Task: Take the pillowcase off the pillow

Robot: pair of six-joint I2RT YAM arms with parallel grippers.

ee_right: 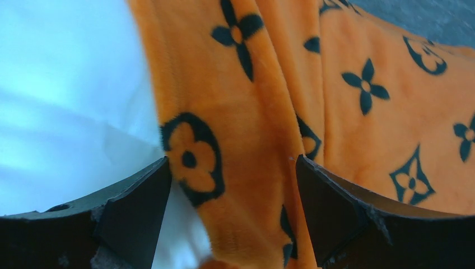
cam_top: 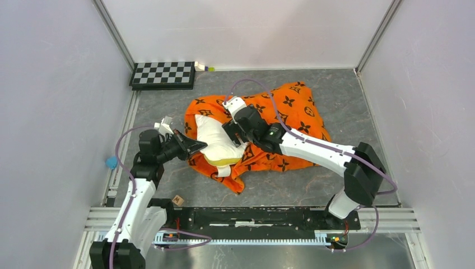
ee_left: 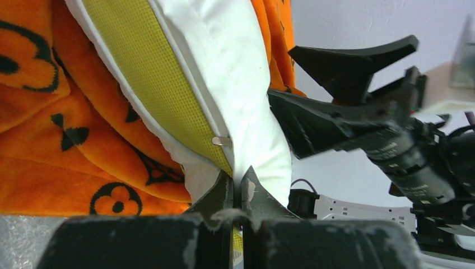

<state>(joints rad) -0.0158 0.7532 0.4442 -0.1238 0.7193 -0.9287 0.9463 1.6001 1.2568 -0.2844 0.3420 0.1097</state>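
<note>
The orange pillowcase [cam_top: 285, 120] with black motifs lies crumpled mid-table, covering most of the pillow [cam_top: 215, 140]. The pillow's white end with its yellow-green band [cam_top: 223, 162] sticks out of the case's left opening. My left gripper [cam_top: 200, 147] is shut on the pillow's white corner [ee_left: 246, 112], pinched between the fingertips in the left wrist view [ee_left: 242, 182]. My right gripper [cam_top: 238, 136] is open, its fingers [ee_right: 134, 207] straddling a fold of the pillowcase edge [ee_right: 235, 168] beside the white pillow [ee_right: 67, 101].
A black-and-white checkerboard [cam_top: 163, 74] lies at the back left. A small wooden block [cam_top: 178, 200] sits near the front rail, and a blue object [cam_top: 111, 162] lies at the left wall. White walls enclose the grey table [cam_top: 336, 84].
</note>
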